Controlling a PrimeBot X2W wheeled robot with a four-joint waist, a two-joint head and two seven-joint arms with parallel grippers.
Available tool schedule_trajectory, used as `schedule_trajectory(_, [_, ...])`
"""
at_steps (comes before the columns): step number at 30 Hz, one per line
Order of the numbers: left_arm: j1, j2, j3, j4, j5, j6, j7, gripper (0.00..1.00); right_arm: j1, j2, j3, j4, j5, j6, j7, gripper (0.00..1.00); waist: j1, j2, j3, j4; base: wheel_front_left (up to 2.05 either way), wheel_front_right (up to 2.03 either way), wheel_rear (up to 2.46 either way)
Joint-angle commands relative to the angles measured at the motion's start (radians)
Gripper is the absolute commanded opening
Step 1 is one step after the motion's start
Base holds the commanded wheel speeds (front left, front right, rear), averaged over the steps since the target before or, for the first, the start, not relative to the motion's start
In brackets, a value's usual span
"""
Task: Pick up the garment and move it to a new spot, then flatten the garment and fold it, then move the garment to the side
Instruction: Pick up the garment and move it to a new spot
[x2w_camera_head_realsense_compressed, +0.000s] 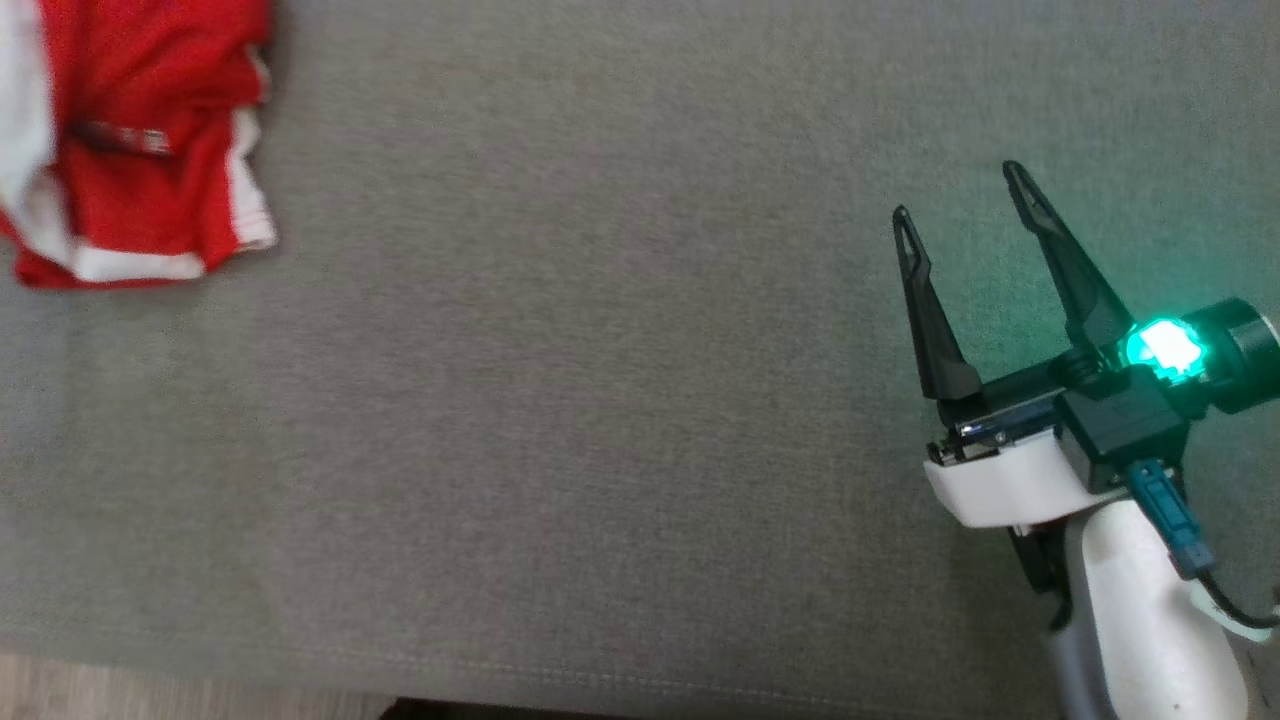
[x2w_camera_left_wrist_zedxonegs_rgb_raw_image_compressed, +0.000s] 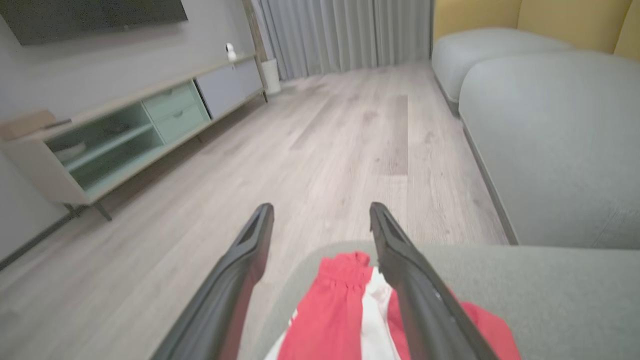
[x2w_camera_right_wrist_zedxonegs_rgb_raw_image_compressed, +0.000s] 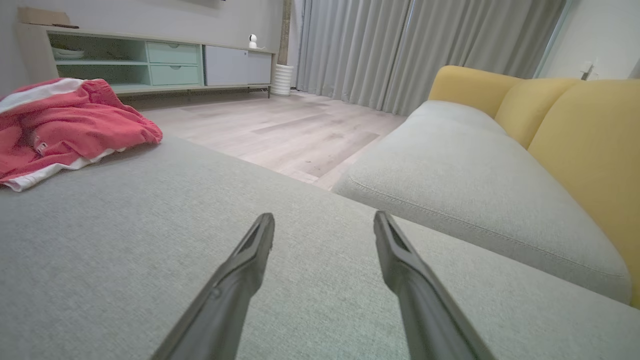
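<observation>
The garment (x2w_camera_head_realsense_compressed: 130, 140), red shorts with white side stripes, lies crumpled at the far left of a grey cushion (x2w_camera_head_realsense_compressed: 600, 400). In the right wrist view the garment (x2w_camera_right_wrist_zedxonegs_rgb_raw_image_compressed: 65, 125) sits at the left, well away from that arm. My right gripper (x2w_camera_head_realsense_compressed: 960, 195) hovers open over the cushion's right side, nothing between its fingers; its fingers (x2w_camera_right_wrist_zedxonegs_rgb_raw_image_compressed: 250, 260) spread wide above bare fabric. My left gripper (x2w_camera_left_wrist_zedxonegs_rgb_raw_image_compressed: 320, 215) is open, raised above the garment (x2w_camera_left_wrist_zedxonegs_rgb_raw_image_compressed: 340, 315), which shows between and below its two fingers, near the cushion's corner.
Beyond the cushion lies a pale wood floor (x2w_camera_left_wrist_zedxonegs_rgb_raw_image_compressed: 325, 135). A low TV cabinet (x2w_camera_left_wrist_zedxonegs_rgb_raw_image_compressed: 125, 130) lines the wall. A grey and yellow sofa (x2w_camera_right_wrist_zedxonegs_rgb_raw_image_compressed: 500, 170) stands to the right, with curtains (x2w_camera_right_wrist_zedxonegs_rgb_raw_image_compressed: 400, 50) behind. The cushion's front seam (x2w_camera_head_realsense_compressed: 500, 675) runs along the bottom.
</observation>
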Motion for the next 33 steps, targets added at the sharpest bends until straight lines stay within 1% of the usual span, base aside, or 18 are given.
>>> schedule_trajectory(1, [-0.038,0.059,0.037,-0.018,-0.004,-0.002,0.004,1.00,-0.017,-0.003,0.025,-0.040,-0.006,0.008,0.007,1.00,-0.0002,0.0000,0.063,-0.045,0.00,0.00,0.00])
schedule_trajectory(4, [-0.044,0.048,0.024,0.075,-0.013,-0.007,0.014,1.00,-0.022,-0.004,0.024,-0.056,-0.011,0.008,0.015,1.00,-0.0002,0.0000,0.099,-0.048,0.00,0.00,0.00])
schedule_trajectory(5, [-0.054,0.035,0.017,0.127,-0.029,-0.013,0.026,1.00,-0.023,-0.005,0.022,-0.062,-0.012,0.008,0.018,1.00,-0.0002,0.0000,0.116,-0.047,0.00,0.00,0.00])
schedule_trajectory(8, [-0.065,0.026,-0.004,0.198,-0.035,-0.018,0.058,1.00,-0.025,-0.006,0.016,-0.067,-0.015,0.008,0.018,1.00,-0.0002,0.0000,0.131,-0.044,0.00,0.00,0.00])
schedule_trajectory(9, [-0.068,0.027,-0.009,0.221,-0.033,-0.017,0.070,1.00,-0.026,-0.007,0.015,-0.068,-0.016,0.008,0.018,1.00,-0.0002,0.0000,0.134,-0.043,0.00,0.00,0.00])
schedule_trajectory(11, [-0.077,0.028,-0.008,0.261,-0.034,-0.001,0.081,1.00,-0.029,-0.006,0.013,-0.067,-0.017,0.008,0.018,1.00,-0.0002,0.0000,0.138,-0.042,0.00,0.00,0.00])
schedule_trajectory(12, [-0.083,0.028,-0.006,0.276,-0.035,0.007,0.078,0.87,-0.031,-0.006,0.012,-0.067,-0.017,0.008,0.017,1.00,-0.0002,0.0000,0.139,-0.041,0.00,0.00,0.00])
schedule_trajectory(13, [-0.089,0.027,-0.004,0.287,-0.035,0.015,0.072,0.50,-0.032,-0.006,0.012,-0.067,-0.017,0.008,0.016,1.00,-0.0002,0.0000,0.139,-0.040,0.00,0.00,0.00])
schedule_trajectory(14, [-0.094,0.028,-0.002,0.298,-0.036,0.019,0.062,0.34,-0.034,-0.006,0.011,-0.065,-0.017,0.008,0.015,1.00,-0.0002,0.0000,0.139,-0.038,0.00,0.00,0.00])
schedule_trajectory(15, [-0.099,0.027,-0.001,0.308,-0.038,0.021,0.053,0.01,-0.034,-0.006,0.010,-0.062,-0.016,0.008,0.013,1.00,-0.0002,0.0000,0.136,-0.037,0.00,0.00,0.00])
schedule_trajectory(20, [-0.123,0.034,0.004,0.350,-0.044,0.017,-0.008,0.00,-0.039,-0.004,0.016,-0.037,-0.007,0.008,0.001,1.00,-0.0002,0.0000,0.106,-0.031,0.00,0.00,0.00])
schedule_trajectory(25, [-0.143,0.052,-0.005,0.381,-0.047,-0.002,-0.065,0.00,-0.039,-0.002,0.021,0.006,0.009,0.008,-0.021,1.00,-0.0002,0.0000,0.037,-0.036,0.00,0.00,0.00])
schedule_trajectory(29, [-0.165,0.068,-0.025,0.382,-0.050,-0.020,-0.088,0.00,-0.028,-0.001,0.015,0.051,0.030,0.008,-0.045,1.00,-0.0002,0.0000,-0.050,-0.048,0.00,0.00,0.00])
schedule_trajectory(33, [-0.186,0.073,-0.075,0.355,-0.042,-0.031,-0.084,0.00,-0.001,0.000,-0.001,0.096,0.070,0.008,-0.069,1.00,-0.0002,0.0000,-0.155,-0.066,0.00,0.00,0.00])
